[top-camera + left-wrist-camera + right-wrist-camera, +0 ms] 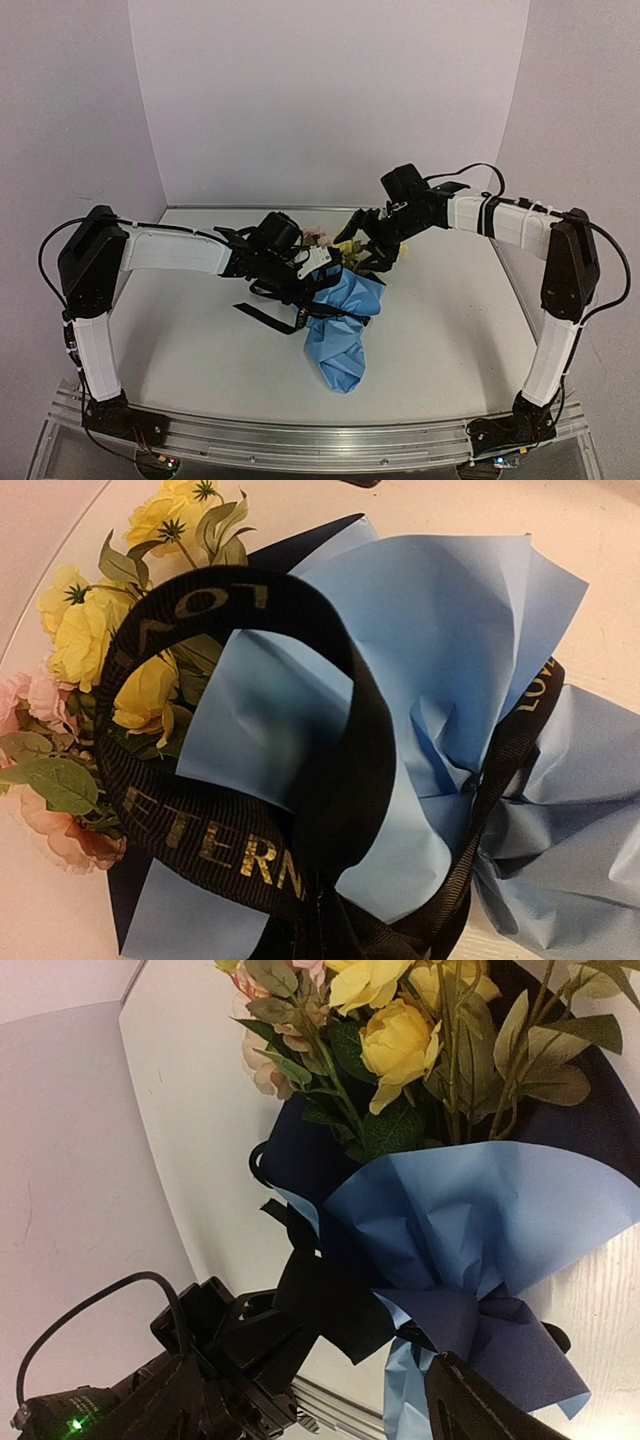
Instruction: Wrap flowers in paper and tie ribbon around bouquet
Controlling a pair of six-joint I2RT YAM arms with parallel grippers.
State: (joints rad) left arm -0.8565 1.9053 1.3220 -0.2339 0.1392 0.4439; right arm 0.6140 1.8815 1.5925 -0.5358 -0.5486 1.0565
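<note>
The bouquet lies mid-table, its light blue paper gathered into a cone around the yellow and pink flowers. The black lettered ribbon circles the cone's pinched neck and stands up in a loop. My left gripper is shut on the ribbon at the loop's base, beside the cone's left side. A ribbon tail trails on the table. My right gripper hovers open over the flower heads with nothing in it; one of its fingers shows low in the right wrist view, near the navy inner paper.
White walls close the table in at the back and on both sides. An aluminium rail runs along the near edge between the arm bases. The left arm's wrist shows close to the bouquet in the right wrist view.
</note>
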